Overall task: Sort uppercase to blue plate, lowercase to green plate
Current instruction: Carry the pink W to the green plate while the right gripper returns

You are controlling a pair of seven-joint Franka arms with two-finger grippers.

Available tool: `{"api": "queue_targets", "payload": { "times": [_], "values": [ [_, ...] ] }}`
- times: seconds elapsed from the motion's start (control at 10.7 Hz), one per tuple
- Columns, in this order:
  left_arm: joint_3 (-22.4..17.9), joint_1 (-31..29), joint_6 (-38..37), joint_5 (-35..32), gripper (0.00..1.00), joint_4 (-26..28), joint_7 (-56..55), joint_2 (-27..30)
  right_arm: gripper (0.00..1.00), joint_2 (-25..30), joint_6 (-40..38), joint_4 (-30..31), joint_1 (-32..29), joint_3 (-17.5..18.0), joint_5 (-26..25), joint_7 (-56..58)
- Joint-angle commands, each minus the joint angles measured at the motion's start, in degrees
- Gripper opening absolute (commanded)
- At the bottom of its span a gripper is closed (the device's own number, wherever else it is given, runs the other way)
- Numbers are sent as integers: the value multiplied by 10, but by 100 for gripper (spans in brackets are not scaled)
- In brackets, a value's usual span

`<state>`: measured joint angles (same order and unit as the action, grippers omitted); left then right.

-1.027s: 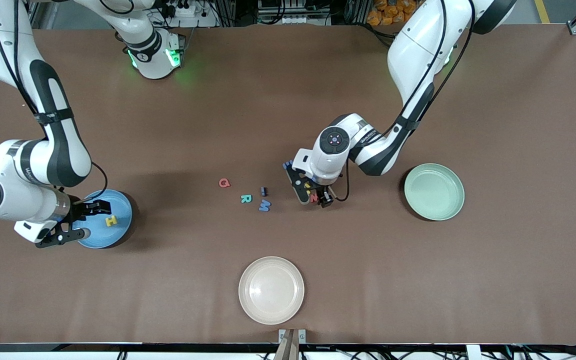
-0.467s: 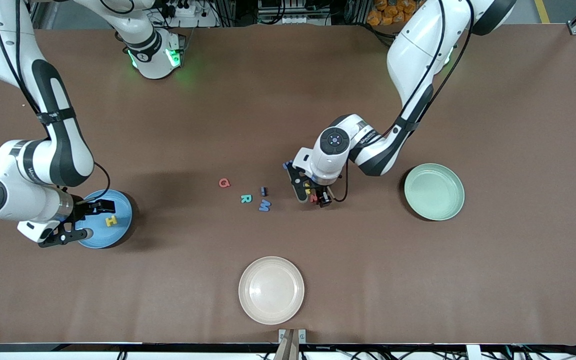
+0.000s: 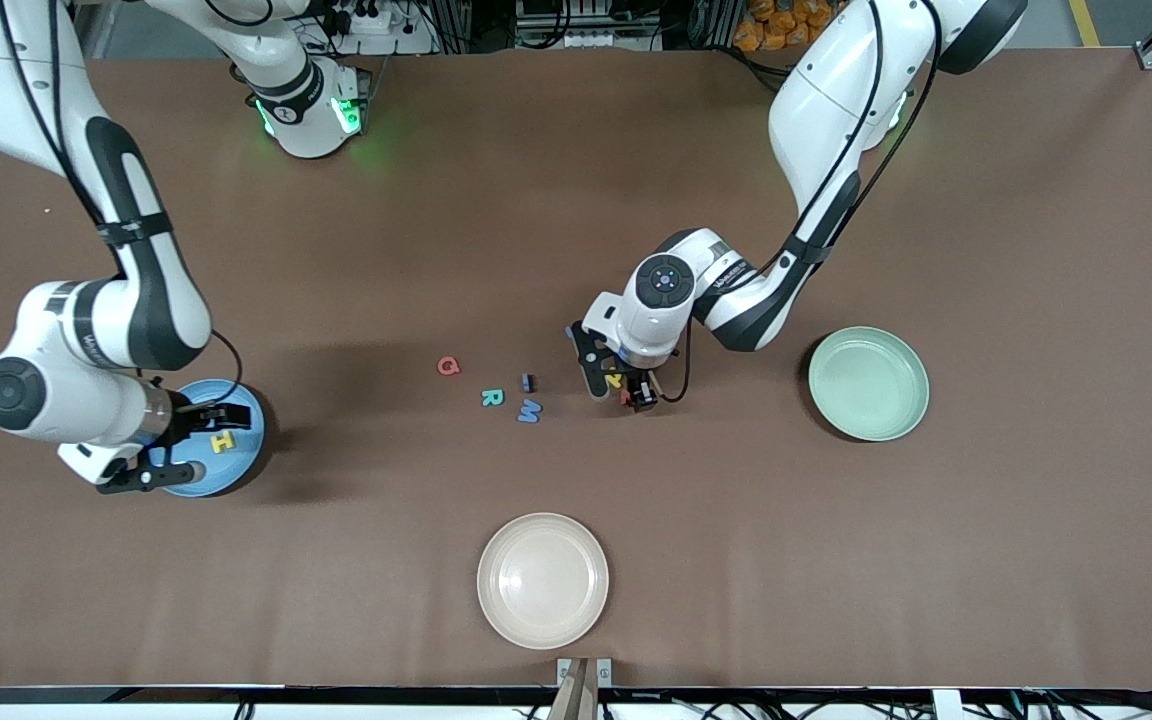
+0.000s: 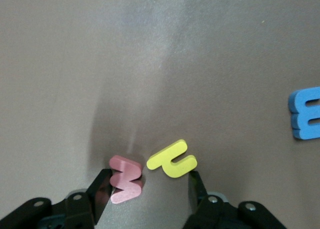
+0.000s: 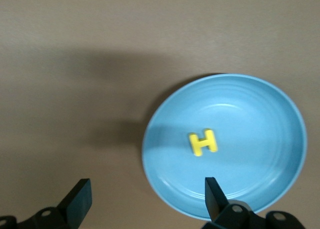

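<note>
Left fingers (image 4: 197, 186) narrowed, flanking red m (image 4: 125, 179), yellow h (image 4: 171, 159)

Brown table (image 3: 986, 560) under even light; cables, power strips (image 3: 376, 22), metal frames along top edge.

H (image 3: 223, 441) in blue plate (image 3: 241, 400) | Q (image 3: 448, 366), R (image 3: 492, 397), M (image 3: 529, 411) on table (image 3: 576, 200)

3 plates (image 3: 868, 383), 8 foam letters (image 3: 492, 397), 2 grippers (image 3: 618, 386).
</note>
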<state>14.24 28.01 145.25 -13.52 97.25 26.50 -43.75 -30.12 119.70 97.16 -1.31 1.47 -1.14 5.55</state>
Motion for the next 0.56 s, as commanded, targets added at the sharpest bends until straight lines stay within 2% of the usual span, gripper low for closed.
{"api": "queue_targets", "payload": {
  "times": [0.0, 0.28, 0.47],
  "values": [
    [-6, -4, 21, 3, 58, 0, 42, -9, 100, 10, 4, 15, 25, -1, 6, -57],
    [-6, -10, 22, 5, 45, 0, 56, -11, 100, 5, 11, 15, 42, -1, 6, -93],
    [-6, -10, 22, 5, 30, 0, 56, -13, 100, 3, 18, 17, 53, -1, 6, -125]
  ]
}}
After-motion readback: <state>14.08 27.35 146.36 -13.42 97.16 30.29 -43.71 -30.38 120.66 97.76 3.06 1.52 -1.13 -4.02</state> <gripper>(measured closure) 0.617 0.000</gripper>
